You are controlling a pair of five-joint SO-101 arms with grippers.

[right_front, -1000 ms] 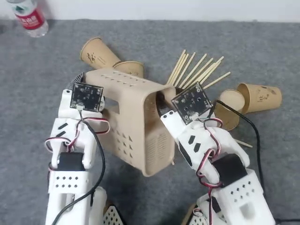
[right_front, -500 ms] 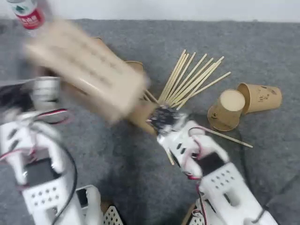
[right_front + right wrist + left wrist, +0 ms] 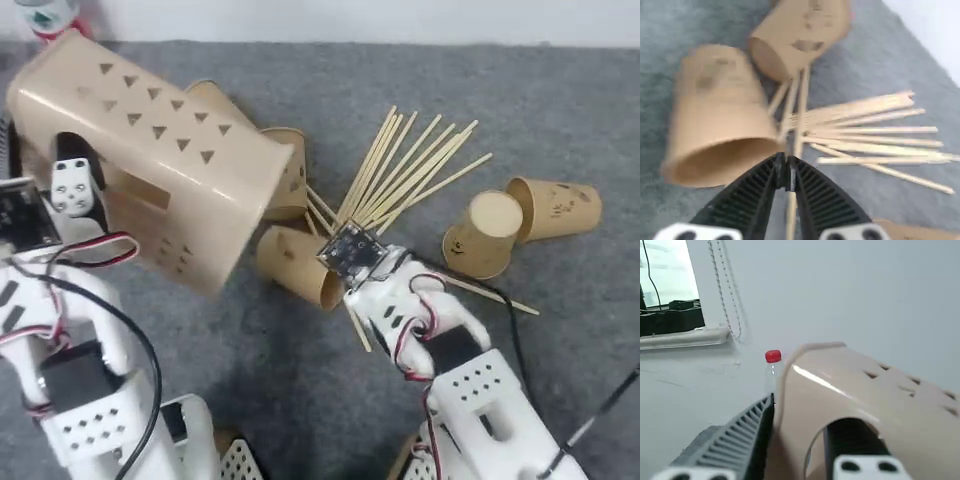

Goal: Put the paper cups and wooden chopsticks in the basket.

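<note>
At the near side of the grey bench, the right gripper is sitting low with its fingers pressed together. One thin chopstick is running right under the tips, but I cannot tell if it is being pinched. Just beside the tips a paper cup is lying on its side, its open mouth facing the arm. A little farther back, the wooden chopsticks are lying spread out like a fan. Off to the right, two more cups are sitting close together. Over on the left, the left gripper is holding the basket up and tipped, its fingers clamped on the wall by the handle hole. Two other cups are lying right next to the basket. At the far edge a bottle with a red cap is standing.
</note>
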